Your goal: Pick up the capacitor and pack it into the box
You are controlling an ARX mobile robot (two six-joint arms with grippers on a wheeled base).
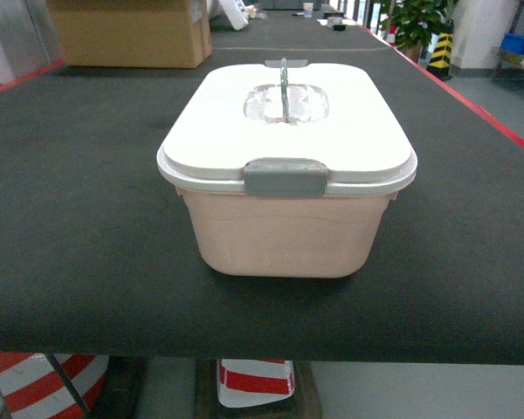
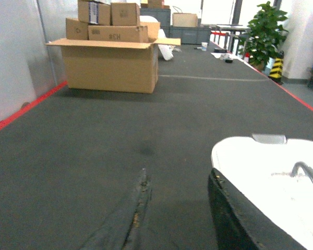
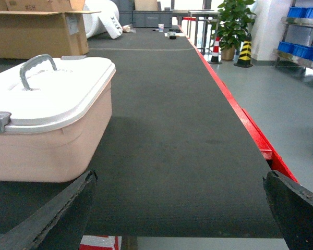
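1. Right jaws (image 3: pixel 180 208): spread wide, empty, dark padded fingers (image 3: pixel 52 213) framing the bottom corners of the right wrist view, hovering low over the near edge of the dark ribbed surface (image 3: pixel 188 130).
2. Left jaws (image 2: pixel 177 219): also parted and empty, one worn finger lying low, the other rising just beside the lid's rim.
3. Just ahead: pale peach-pink rectangular plastic box (image 1: pixel 284 231), resting on the surface between both arms, closed by a white lid (image 1: pixel 288 122) with grey front clip (image 1: pixel 286 177) latched and grey handle (image 1: pixel 284 87) upright.
4. Capacitor: nowhere visible; impossible to say whether inside the box or elsewhere.
5. Farther back: brown cardboard carton (image 2: pixel 112 65) with smaller cartons stacked on it, green potted plant (image 2: pixel 263 34), blue bins (image 3: pixel 302 13) on shelving.
6. Step in hand, judged: left hand withdrawing, nothing grasped now.
7. Next move probably calls for leaving the lid clipped on and keeping both hands away from the box.
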